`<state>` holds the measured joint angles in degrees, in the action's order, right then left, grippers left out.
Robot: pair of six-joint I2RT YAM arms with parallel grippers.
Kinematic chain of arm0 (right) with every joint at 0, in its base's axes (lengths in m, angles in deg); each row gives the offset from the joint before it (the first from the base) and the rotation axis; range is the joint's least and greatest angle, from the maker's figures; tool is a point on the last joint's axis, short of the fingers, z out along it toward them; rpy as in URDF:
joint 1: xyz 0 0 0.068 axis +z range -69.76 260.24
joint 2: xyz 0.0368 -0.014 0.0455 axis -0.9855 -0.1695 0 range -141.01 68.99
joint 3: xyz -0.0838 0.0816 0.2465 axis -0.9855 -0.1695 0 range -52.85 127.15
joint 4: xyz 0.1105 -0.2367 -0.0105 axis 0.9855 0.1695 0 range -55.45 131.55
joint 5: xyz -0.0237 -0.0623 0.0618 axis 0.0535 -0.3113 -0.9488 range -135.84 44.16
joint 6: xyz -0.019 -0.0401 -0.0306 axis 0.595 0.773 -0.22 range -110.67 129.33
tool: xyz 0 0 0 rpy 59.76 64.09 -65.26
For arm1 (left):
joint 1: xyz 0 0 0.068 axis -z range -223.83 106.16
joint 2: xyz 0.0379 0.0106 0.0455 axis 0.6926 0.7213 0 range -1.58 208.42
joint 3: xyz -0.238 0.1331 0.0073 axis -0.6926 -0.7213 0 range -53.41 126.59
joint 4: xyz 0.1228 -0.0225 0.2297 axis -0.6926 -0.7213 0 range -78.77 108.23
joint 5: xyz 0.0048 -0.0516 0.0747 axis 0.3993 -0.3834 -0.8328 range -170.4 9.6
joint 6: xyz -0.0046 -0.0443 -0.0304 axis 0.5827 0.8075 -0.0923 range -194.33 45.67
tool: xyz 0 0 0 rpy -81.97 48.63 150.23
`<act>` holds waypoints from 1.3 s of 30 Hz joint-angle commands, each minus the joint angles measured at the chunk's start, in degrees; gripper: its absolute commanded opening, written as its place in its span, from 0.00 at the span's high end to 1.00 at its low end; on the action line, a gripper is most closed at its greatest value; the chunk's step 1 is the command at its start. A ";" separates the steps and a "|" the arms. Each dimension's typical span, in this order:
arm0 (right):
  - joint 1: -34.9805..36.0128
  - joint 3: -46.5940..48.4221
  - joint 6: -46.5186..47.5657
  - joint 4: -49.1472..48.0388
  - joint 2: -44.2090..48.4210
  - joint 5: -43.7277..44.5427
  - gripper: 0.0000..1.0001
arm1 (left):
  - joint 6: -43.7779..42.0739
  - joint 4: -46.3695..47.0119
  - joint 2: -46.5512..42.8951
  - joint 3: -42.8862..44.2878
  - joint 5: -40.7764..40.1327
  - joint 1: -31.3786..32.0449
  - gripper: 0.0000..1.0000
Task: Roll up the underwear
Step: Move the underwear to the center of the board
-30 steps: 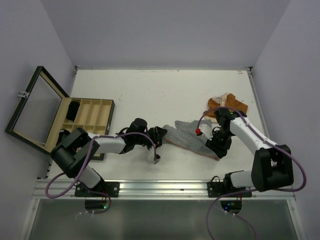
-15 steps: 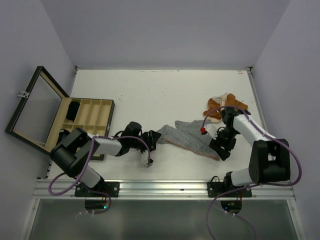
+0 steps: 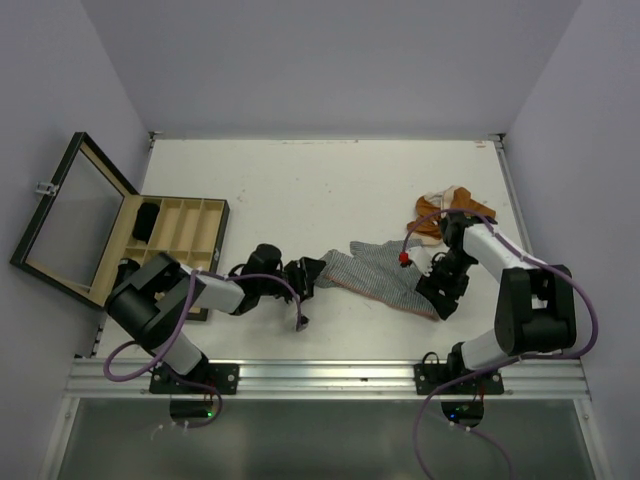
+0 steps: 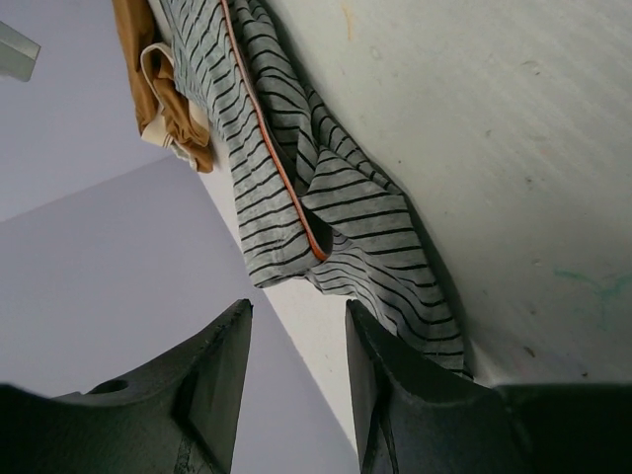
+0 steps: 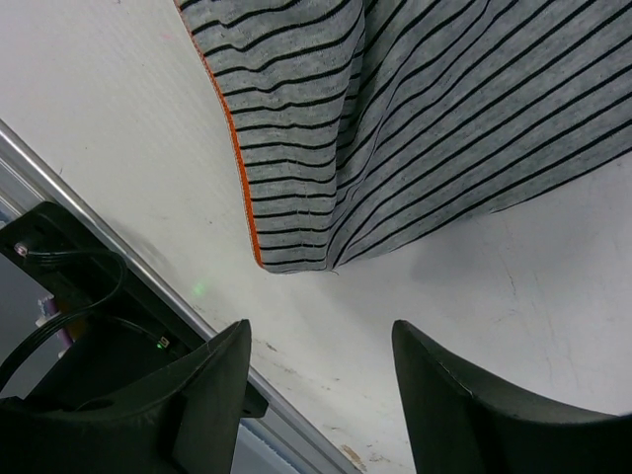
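The grey striped underwear (image 3: 378, 277) lies spread and creased on the white table, between my two grippers. My left gripper (image 3: 311, 271) sits at its left end, open and empty. In the left wrist view the striped cloth (image 4: 331, 202) lies just past the gripper (image 4: 296, 321), and its right fingertip (image 4: 370, 331) is at the cloth's edge. My right gripper (image 3: 440, 298) hovers at the near right corner, open. In the right wrist view the orange-trimmed corner (image 5: 296, 237) lies ahead of the empty gripper (image 5: 321, 341). An orange-brown garment (image 3: 452, 209) (image 4: 163, 94) lies behind.
An open wooden box (image 3: 185, 228) with compartments stands at the left, its glass lid (image 3: 70, 215) leaning back. A black roll (image 3: 147, 220) sits in its leftmost compartment. The metal rail (image 5: 118, 247) of the table's near edge runs close to my right gripper.
Both grippers have opened wider and the striped garment now lies free on the table. The left gripper has drawn back slightly to the left. The right wrist has shifted a little.
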<state>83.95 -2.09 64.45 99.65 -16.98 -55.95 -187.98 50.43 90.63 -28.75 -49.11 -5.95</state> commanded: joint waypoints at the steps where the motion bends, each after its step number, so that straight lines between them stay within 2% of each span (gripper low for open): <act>1: -0.19 1.45 0.26 0.29 0.02 -1.23 0.37 | -10.10 4.80 -0.18 0.91 2.37 -0.18 0.54; 7: -0.28 1.62 0.35 0.64 0.72 -1.58 0.36 | -12.83 4.44 1.48 0.74 3.16 -0.10 0.54; 15: -0.19 1.71 0.52 0.64 0.90 -1.67 0.36 | -14.15 9.89 5.96 1.17 2.46 1.92 0.54; 22: -0.28 1.62 0.35 0.64 0.55 -2.11 0.36 | -12.39 15.17 5.89 -0.14 1.84 2.28 0.55; 28: -0.28 1.62 0.35 0.73 0.37 -2.11 0.36 | -14.14 12.18 4.04 -0.85 3.51 2.36 0.55; 39: -0.19 1.71 0.52 0.99 0.90 -1.84 0.36 | -19.51 10.77 6.23 -0.58 4.31 2.36 0.59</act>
<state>83.93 -2.02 64.47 99.70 -16.98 -57.32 -188.02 60.57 96.27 -28.94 -48.21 -3.94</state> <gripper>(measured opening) 0.637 0.423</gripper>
